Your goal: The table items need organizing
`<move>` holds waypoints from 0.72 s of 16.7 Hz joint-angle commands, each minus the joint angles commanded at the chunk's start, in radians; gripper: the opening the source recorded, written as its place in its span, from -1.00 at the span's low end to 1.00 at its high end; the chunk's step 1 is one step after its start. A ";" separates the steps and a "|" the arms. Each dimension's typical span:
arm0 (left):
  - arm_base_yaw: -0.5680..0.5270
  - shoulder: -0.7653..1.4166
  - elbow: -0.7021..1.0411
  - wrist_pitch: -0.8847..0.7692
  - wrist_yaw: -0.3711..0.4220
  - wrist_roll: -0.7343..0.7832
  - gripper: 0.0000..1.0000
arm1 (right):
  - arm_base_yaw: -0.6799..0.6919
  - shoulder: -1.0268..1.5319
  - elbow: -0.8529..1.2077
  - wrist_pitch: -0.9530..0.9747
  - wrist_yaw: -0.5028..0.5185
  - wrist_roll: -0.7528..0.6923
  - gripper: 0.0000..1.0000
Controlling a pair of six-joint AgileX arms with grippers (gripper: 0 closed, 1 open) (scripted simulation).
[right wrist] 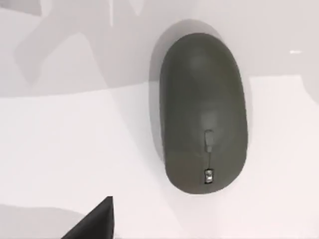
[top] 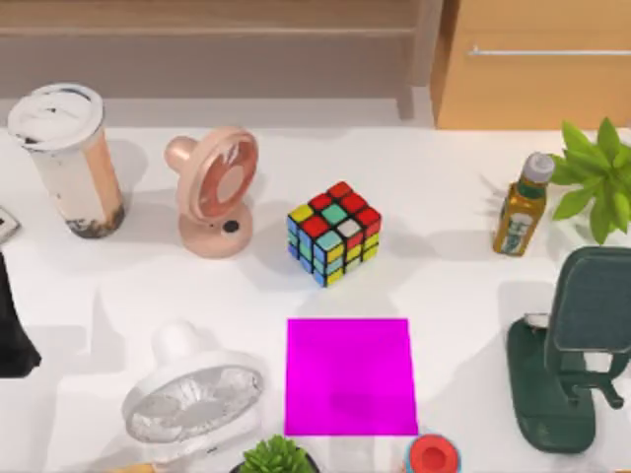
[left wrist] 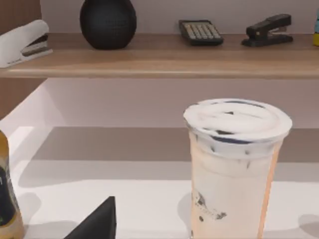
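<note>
A tall clear cup (top: pixel 64 158) with a white lid and brownish drink stands upright at the table's (top: pixel 454 286) back left corner. In the left wrist view the cup (left wrist: pixel 234 169) is close ahead, with a black wedge of my left gripper (left wrist: pixel 94 224) low in front of it and apart from it. My left arm (top: pixel 15 325) shows as a dark shape at the table's left edge. An oval dark grey mouse (right wrist: pixel 202 112) lies flat on the white surface in the right wrist view. A black wedge of my right gripper (right wrist: pixel 94 224) sits beside it, not touching.
A pink fan (top: pixel 212 192), a puzzle cube (top: pixel 335 232), a magenta mat (top: pixel 350 374) and a white fan (top: pixel 192 394) fill the middle. A bottle (top: pixel 521 202), a plant (top: pixel 601 177) and a green stand (top: pixel 572 355) are at the right. A shelf (left wrist: pixel 159 55) runs behind the cup.
</note>
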 joint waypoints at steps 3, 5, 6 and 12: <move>0.000 0.000 0.000 0.000 0.000 0.000 1.00 | -0.016 0.086 0.058 -0.061 0.000 -0.095 1.00; 0.000 0.000 0.000 0.000 0.000 0.000 1.00 | -0.018 0.100 0.067 -0.070 0.000 -0.109 1.00; 0.000 0.000 0.000 0.000 0.000 0.000 1.00 | -0.018 0.100 0.067 -0.070 0.000 -0.109 1.00; 0.000 0.000 0.000 0.000 0.000 0.000 1.00 | -0.015 0.117 0.038 -0.028 0.000 -0.105 1.00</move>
